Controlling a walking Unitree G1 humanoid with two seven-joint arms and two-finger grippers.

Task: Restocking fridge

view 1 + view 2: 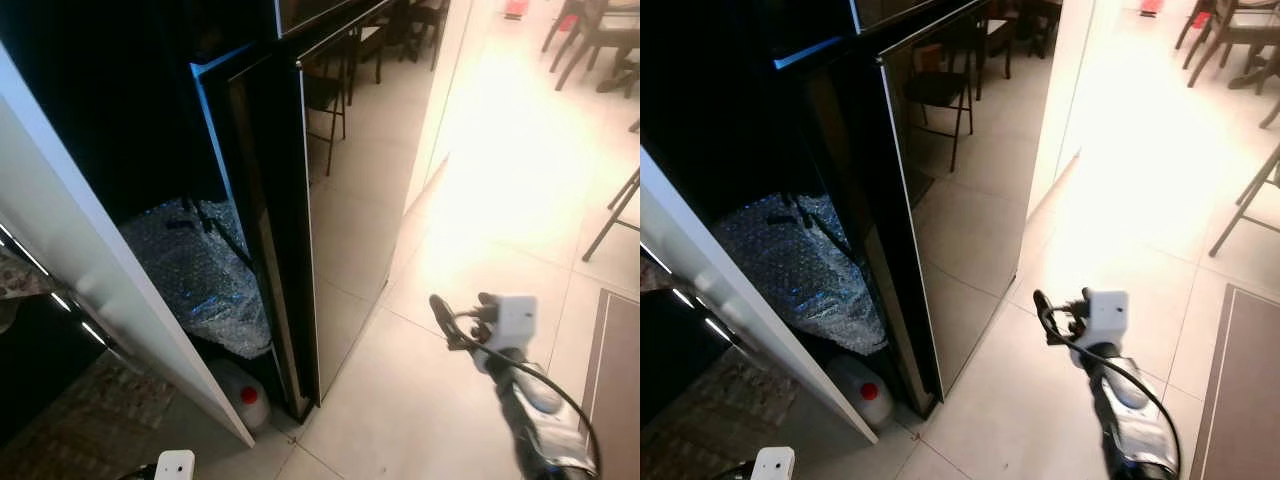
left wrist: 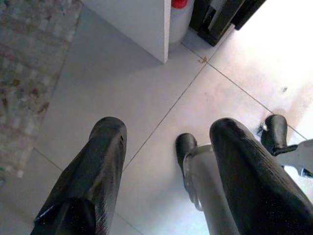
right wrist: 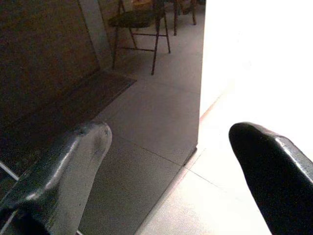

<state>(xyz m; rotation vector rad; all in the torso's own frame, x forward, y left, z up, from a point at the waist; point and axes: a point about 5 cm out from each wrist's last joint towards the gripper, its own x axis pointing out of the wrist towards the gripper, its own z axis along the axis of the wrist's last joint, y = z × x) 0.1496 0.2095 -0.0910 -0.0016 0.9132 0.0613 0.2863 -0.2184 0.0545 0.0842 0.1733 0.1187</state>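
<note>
A tall black fridge (image 1: 350, 200) stands ahead; its glossy front reflects chairs and floor tiles. My right gripper (image 1: 462, 318) is raised over the floor to the right of the fridge's lower front, a short way off it. In the right wrist view its fingers (image 3: 83, 147) stand apart with nothing between them, facing the glossy front. My left gripper (image 2: 166, 147) hangs low over the tiles, open and holding nothing.
A white panel (image 1: 100, 290) slants at the left. Bubble wrap (image 1: 200, 270) fills the dark gap beside the fridge, above a white jug with a red cap (image 1: 245, 398). A patterned rug (image 1: 70, 420) lies bottom left, a brown mat (image 1: 615, 380) at right, chairs (image 1: 600, 40) farther back.
</note>
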